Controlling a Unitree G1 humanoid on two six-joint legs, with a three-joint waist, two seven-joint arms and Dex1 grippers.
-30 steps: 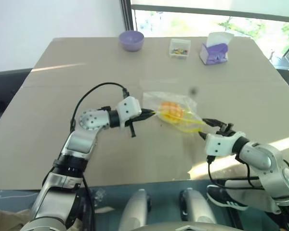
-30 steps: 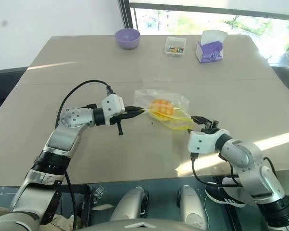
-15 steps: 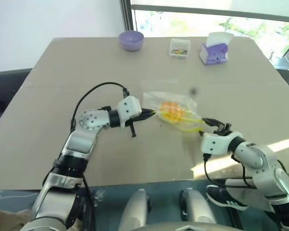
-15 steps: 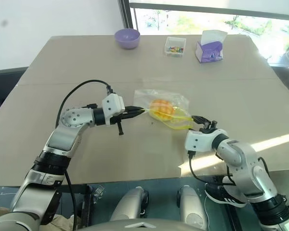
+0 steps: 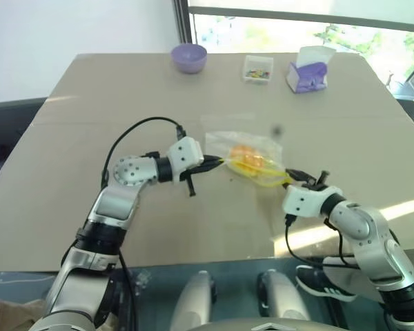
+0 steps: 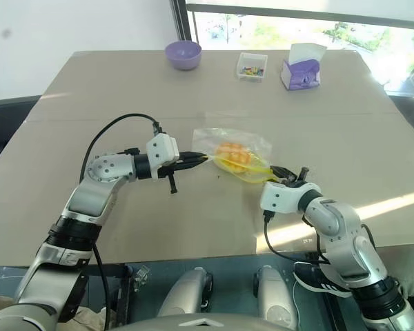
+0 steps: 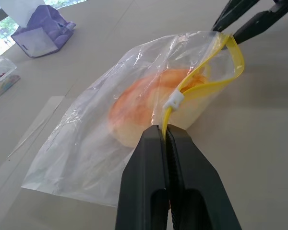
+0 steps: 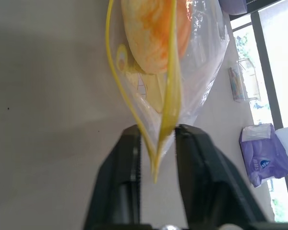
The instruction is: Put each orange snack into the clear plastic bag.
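Lying at frame centre on the table (image 5: 90, 117), the clear plastic bag (image 5: 252, 148) holds one orange snack (image 5: 247, 157) inside. Left gripper (image 7: 166, 136), fingers pressed together, pinches the bag's yellow strip (image 7: 209, 88) at one end. Right gripper (image 8: 157, 143) straddles the strip's other end; fingers look slightly apart w/ the strip between them, contact hard to judge. Along the top edge: purple bowl (image 5: 188, 56), small clear box (image 5: 257, 68), tissue box (image 5: 307, 71), all well apart from the bag. Snack's surface pattern is blurred through the crinkled plastic.
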